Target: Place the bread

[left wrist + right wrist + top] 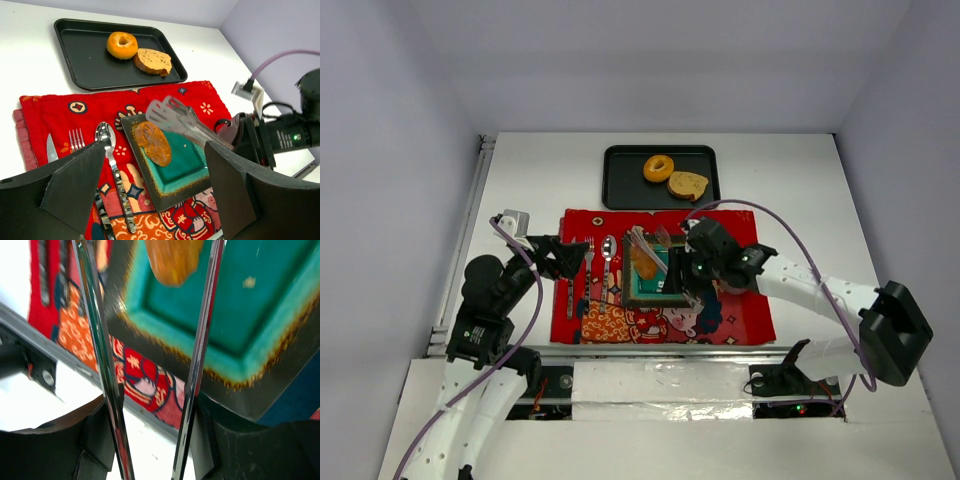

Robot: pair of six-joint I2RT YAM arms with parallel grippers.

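top cam sits high up behind the arm bases and looks down over the whole table point(790, 190). left wrist cam rides high at the left gripper point(155, 150), facing away and rightward across the red cloth point(50, 115) out to the black tray point(85, 55), mid range. right wrist cam is super close, staring down between the tongs point(200, 340) at the teal plate point(240, 315). all three share that plate

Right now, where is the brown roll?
In the left wrist view, the brown roll lies at the left of the teal plate, beside the spoon.

Over plate point(187, 162), tongs point(172, 116) block entry; spoon point(106, 136), fork point(76, 139) crowd L side.
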